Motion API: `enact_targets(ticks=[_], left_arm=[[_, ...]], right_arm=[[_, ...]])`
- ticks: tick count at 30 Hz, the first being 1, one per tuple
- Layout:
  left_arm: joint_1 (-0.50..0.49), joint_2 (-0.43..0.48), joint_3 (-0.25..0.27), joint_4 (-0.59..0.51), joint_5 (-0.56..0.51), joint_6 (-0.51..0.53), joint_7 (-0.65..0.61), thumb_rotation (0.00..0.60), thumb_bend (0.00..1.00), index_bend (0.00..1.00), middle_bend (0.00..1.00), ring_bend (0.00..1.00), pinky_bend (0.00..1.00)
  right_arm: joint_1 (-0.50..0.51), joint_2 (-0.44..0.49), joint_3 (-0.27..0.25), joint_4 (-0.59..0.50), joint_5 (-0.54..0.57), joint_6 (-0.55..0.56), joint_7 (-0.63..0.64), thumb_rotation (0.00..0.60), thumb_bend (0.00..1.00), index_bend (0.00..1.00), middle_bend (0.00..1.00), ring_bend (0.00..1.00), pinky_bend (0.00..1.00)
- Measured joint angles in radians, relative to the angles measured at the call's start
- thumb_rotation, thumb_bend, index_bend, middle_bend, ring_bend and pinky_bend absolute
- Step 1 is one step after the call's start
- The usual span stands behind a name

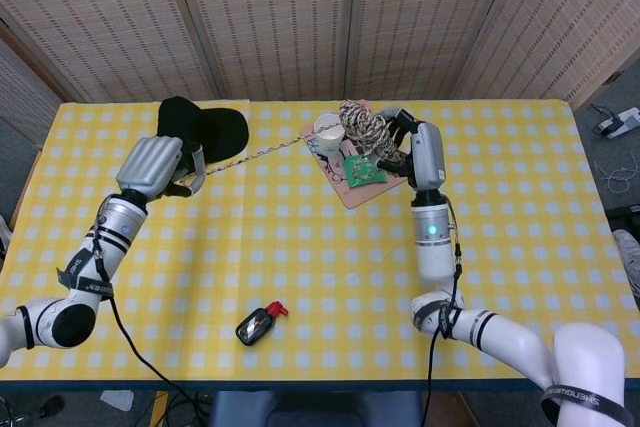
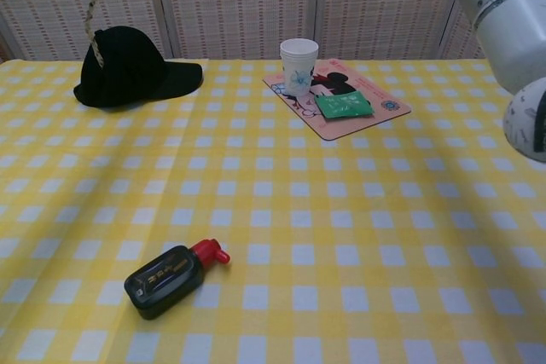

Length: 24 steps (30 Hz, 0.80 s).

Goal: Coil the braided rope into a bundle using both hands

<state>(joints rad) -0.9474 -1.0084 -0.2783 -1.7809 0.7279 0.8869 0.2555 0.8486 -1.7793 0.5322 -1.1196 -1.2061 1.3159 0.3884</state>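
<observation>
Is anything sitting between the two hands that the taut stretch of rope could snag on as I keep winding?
Nothing visible blocks it. The braided rope runs in the air from the left hand to the bundle in the right hand. The paper cup stands below its right end, and the black cap lies just behind the line.

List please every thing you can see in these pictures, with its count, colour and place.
braided rope: one, beige and dark; coil held in the air by the right hand, a strand stretched to the left hand
cap: one, black; far left of the table
paper cup: one, white; on the pink mat
mat: one, pink; far middle of the table
packet: one, green; on the mat
small bottle: one, black with a red cap; lying near the front edge
tablecloth: one, yellow and white check
left hand: grips the strand
right hand: holds the coil
</observation>
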Motion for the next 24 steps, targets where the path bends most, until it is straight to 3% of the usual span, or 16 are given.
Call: enact_targets(ticks=[14, 24], left_arm=[[0.034, 0.097, 0.000, -0.096, 0.119, -0.036, -0.055, 0.600, 0.40, 0.74, 1.00, 1.00, 1.00], [0.050, 0.111, -0.004, -0.109, 0.213, -0.039, -0.096, 0.600, 0.40, 0.76, 1.00, 1.00, 1.00]], right_arm=[[0.022, -0.052, 0.042, 0.103, 0.061, -0.006, -0.038, 0.600, 0.37, 0.83, 0.66, 0.60, 0.66], [0.042, -0.074, 0.052, 0.137, 0.090, -0.019, -0.099, 0.600, 0.38, 0.83, 0.66, 0.61, 0.66]])
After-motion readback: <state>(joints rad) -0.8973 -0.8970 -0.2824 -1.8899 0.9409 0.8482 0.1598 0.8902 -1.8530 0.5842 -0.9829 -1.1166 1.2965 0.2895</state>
